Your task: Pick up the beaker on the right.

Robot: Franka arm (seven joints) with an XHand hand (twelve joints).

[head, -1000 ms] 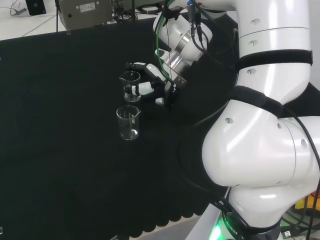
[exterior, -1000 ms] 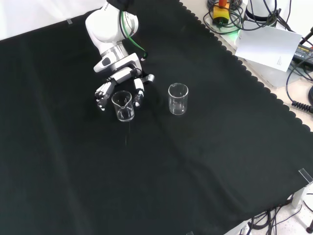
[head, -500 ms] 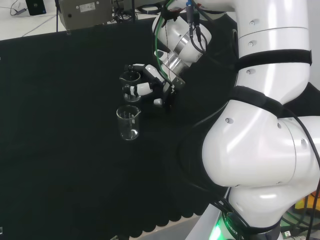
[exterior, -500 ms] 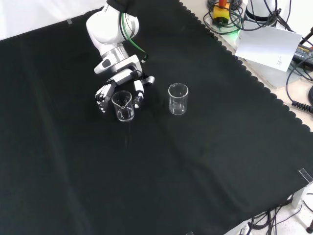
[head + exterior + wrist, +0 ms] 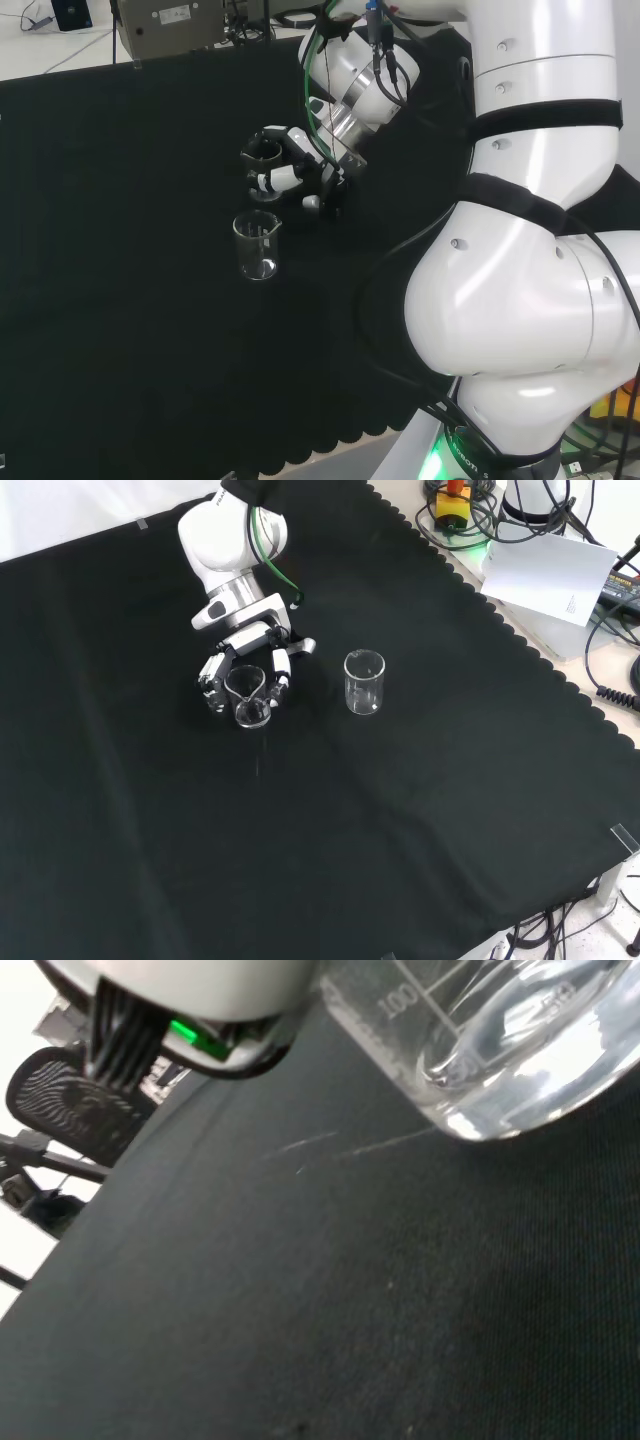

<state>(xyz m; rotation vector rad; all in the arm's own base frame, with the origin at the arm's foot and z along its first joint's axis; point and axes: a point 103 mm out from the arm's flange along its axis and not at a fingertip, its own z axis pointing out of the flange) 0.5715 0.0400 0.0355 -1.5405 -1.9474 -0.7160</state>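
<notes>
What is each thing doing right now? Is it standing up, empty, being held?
Clear glass beaker in the hand: empty, upright, fingers curled round it.
Second clear glass beaker: upright on the cloth, empty, untouched.
Black and white hand: shut round the first beaker.
Black cloth: spread flat over the bench.

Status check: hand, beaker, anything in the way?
Hand curled round clear glass beaker, beaker upright. Second clear beaker stands apart on the black cloth. Nothing blocking.

Clear glass beakers [image 5: 364, 681], black-and-white robot hand [image 5: 243, 666], black cloth [image 5: 330, 830].
</notes>
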